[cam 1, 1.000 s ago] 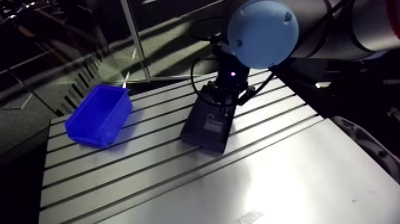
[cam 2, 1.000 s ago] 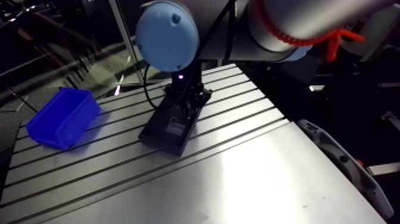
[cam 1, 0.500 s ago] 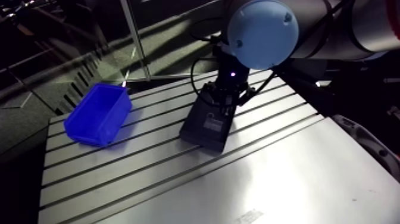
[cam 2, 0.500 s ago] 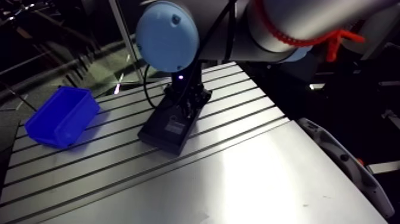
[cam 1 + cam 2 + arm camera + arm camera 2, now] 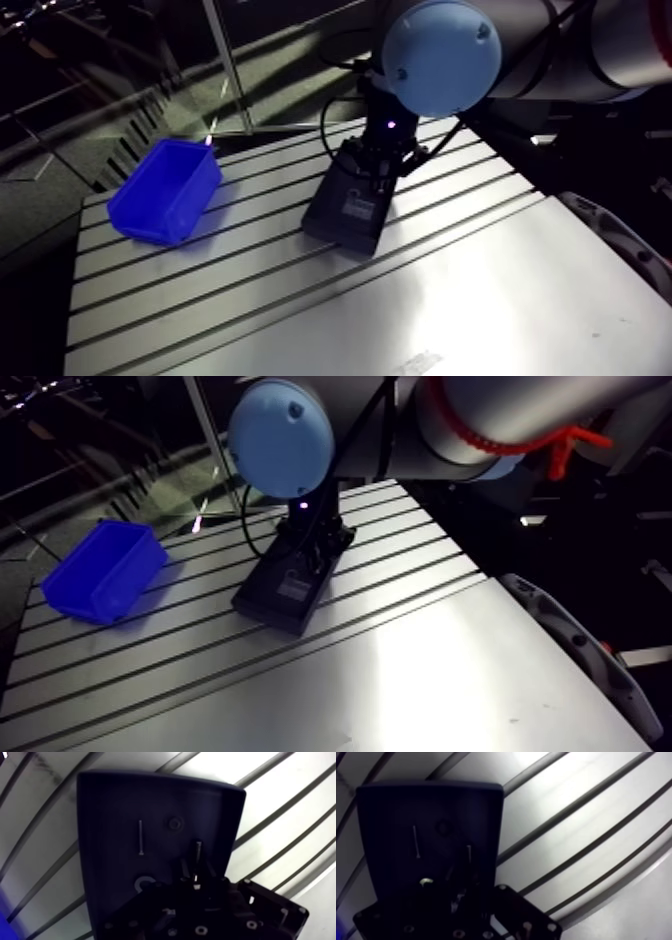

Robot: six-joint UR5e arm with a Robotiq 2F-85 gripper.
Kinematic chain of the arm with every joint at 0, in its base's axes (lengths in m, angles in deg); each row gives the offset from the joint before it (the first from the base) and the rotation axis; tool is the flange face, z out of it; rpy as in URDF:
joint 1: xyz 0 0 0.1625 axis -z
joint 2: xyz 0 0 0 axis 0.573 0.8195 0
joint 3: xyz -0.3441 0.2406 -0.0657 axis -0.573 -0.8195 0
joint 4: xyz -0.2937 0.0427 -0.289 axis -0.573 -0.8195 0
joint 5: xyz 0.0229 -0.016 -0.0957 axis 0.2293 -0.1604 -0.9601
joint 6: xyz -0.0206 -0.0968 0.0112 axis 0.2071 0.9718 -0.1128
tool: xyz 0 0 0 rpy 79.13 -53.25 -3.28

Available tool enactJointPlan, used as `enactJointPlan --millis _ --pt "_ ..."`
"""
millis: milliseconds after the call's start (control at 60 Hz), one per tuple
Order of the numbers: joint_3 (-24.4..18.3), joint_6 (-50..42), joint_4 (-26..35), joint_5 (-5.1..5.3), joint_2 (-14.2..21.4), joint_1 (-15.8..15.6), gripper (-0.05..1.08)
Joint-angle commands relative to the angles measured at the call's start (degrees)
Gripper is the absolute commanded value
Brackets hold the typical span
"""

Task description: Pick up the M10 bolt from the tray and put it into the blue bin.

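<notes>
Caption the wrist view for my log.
Gripper low over the dark tray, a bolt at its tip.

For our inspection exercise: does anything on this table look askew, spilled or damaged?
The black tray and the blue bin both sit askew, their edges slanted across the table's slots. Nothing looks spilled or damaged; the blue bin stands upright.

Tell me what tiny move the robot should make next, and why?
Probably the gripper should make sure of its hold on the bolt before any lift. It is down over the tray with the bolt right at its tip, but I cannot tell whether it is held. The blue bin sits apart from the tray.
</notes>
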Motion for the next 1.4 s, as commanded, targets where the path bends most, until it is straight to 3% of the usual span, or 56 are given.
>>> enactJointPlan --millis 17,783,983,1400 --pt "0.0 0.0 -0.2 -0.02 -0.1 0.0 0.75" --pt "-1.6 0.1 0.2 0.33 0.5 -0.3 0.87" --pt "-3.1 0.5 2.4 0.42 2.3 -0.7 0.92" --pt "-9.6 5.7 11.7 1.57 8.7 -4.7 1.03"
